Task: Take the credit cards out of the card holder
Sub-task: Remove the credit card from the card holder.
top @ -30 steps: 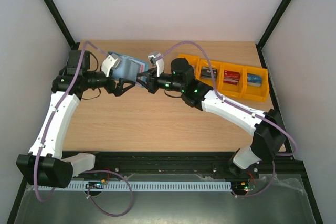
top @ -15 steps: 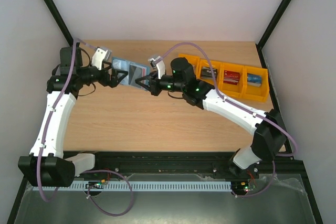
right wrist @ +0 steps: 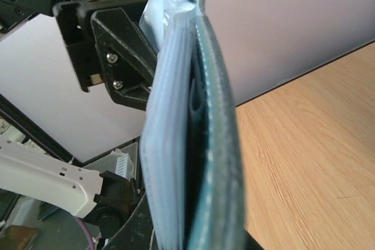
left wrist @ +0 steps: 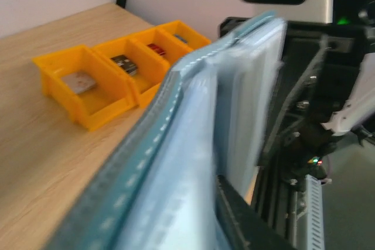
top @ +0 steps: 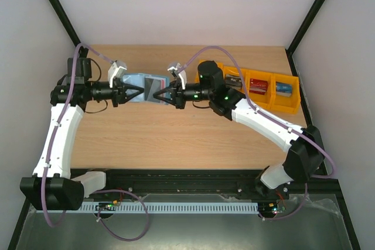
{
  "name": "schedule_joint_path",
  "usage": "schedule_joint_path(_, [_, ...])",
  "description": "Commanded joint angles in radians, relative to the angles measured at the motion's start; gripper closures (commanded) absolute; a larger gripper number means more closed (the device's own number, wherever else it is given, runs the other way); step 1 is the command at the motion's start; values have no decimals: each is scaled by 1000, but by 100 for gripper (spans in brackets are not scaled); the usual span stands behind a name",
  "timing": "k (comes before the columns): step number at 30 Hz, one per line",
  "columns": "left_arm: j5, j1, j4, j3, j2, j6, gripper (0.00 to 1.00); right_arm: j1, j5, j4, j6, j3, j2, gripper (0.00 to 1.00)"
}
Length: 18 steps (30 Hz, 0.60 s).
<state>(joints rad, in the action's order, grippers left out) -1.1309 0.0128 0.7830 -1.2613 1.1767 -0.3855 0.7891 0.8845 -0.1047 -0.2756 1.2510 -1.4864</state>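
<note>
Between left gripper (top: 130,92) and right gripper (top: 159,93), off bench (top: 176,136): card holder (top: 146,81) held spread. Left gripper, wide a second ago, now pinched on its left end; right gripper clamped on right end. Likely re-grip ahead of next pull.

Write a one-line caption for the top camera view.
Left gripper and right gripper pinch opposite ends of the blue card holder; orange bins sit at the right.

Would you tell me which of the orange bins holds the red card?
The second bin from the row's right end: it holds the red card, whereas its neighbours hold a black card and a blue card.
</note>
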Motion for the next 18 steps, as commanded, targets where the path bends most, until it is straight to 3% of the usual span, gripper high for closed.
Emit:
schedule_joint_path(1, [-126,-8,77,-2,-17,-96,95,-1,85,-66,23,-6,38,90])
schedule_joint_path(4, [-137,-7,81,-10,-18,-101,98,-7,78,-67,41,-22,50,69])
schedule_joint_path(6, [-145,0,99,-32,-19,-115,98,-27,75,-59,69,-41,64,61])
schedule_joint_path(14, [-153,10,171,-85,-13,-186,98,-93,80,57,203,-66,112,52])
schedule_joint_path(18, [-147,10,173,-86,-14,-190,98,-96,26,101,230,-60,114,54])
